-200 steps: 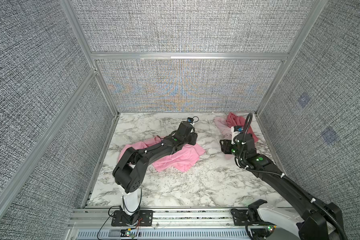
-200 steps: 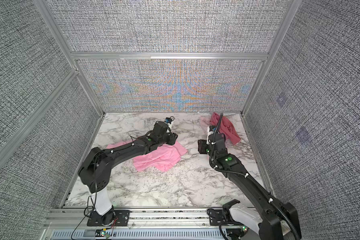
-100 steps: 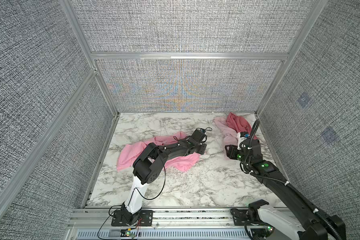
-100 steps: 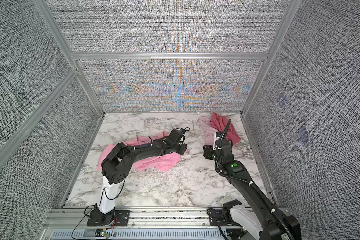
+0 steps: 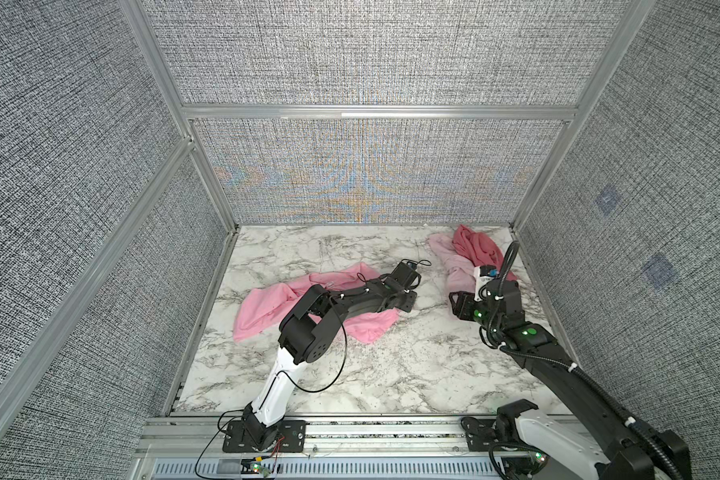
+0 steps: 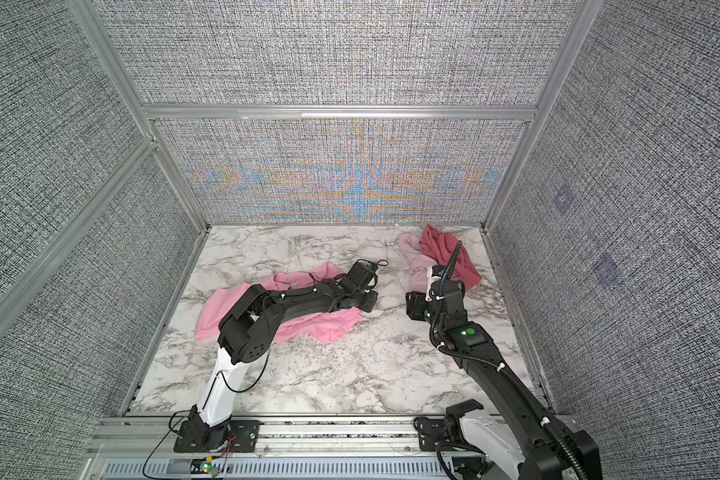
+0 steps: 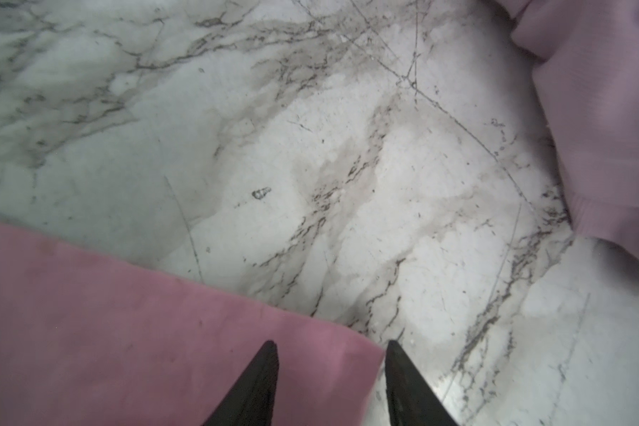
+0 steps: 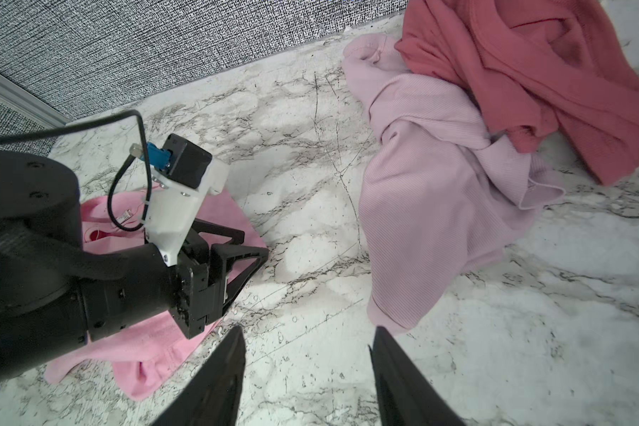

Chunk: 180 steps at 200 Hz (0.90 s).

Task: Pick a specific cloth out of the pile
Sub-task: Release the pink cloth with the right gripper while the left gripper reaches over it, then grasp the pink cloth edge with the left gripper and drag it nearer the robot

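The bright pink cloth [image 5: 262, 307] [image 6: 221, 309] lies spread flat on the marble, left of centre, apart from the pile. My left arm stretches over it. My left gripper [image 5: 408, 300] [image 6: 368, 301] [image 7: 331, 345] [image 8: 244, 243] is open at the cloth's right corner, and the cloth [image 7: 126, 332] lies flat between its fingers. The pile at the back right holds a pale pink cloth [image 5: 454, 266] [image 8: 439, 206] and a rose-red cloth [image 5: 474, 247] [image 8: 532, 73]. My right gripper [image 5: 454, 305] [image 6: 412, 307] [image 8: 307, 332] is open over bare marble by the pale cloth's near end.
Grey woven walls with aluminium posts [image 5: 208, 187] close in the marble table [image 5: 391, 365] on three sides. A metal rail [image 5: 391, 432] carrying both arm bases runs along the front edge. The two grippers face each other across a narrow strip of marble.
My left gripper has moved right along the bright pink cloth to its right corner, and that arm's elbow has swung to the right. The right wrist has drawn back slightly.
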Each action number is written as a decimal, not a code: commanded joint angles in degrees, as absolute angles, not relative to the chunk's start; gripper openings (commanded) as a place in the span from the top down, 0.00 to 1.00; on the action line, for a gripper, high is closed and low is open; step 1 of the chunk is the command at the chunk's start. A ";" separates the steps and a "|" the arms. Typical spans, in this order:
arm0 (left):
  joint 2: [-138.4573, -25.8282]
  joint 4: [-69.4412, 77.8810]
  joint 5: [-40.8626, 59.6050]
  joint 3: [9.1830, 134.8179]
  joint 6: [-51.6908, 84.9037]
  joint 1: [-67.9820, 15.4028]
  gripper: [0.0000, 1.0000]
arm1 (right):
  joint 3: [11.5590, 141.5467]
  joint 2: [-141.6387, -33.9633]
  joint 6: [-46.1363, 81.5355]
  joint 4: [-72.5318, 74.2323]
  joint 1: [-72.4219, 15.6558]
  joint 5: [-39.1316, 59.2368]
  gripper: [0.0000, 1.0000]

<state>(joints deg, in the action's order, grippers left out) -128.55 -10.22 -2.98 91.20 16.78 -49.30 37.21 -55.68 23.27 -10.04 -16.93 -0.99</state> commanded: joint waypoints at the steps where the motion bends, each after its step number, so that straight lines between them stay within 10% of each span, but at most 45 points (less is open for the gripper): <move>1: -129.71 -12.10 -3.59 92.44 15.97 -49.60 0.52 | 37.31 -55.73 23.40 -8.80 -16.97 -0.76 0.43; 71: -130.78 -14.03 -5.94 91.84 15.47 -49.83 0.61 | 36.91 -55.94 23.56 -8.11 -16.84 -0.88 0.43; 117: -129.85 -16.25 -8.61 91.76 17.55 -49.83 1.00 | 37.57 -55.97 23.73 -8.23 -16.85 -0.93 0.43; 180: -122.06 -14.23 -11.95 90.14 19.06 -49.75 1.00 | 37.79 -55.72 24.43 -8.21 -16.79 -0.90 0.43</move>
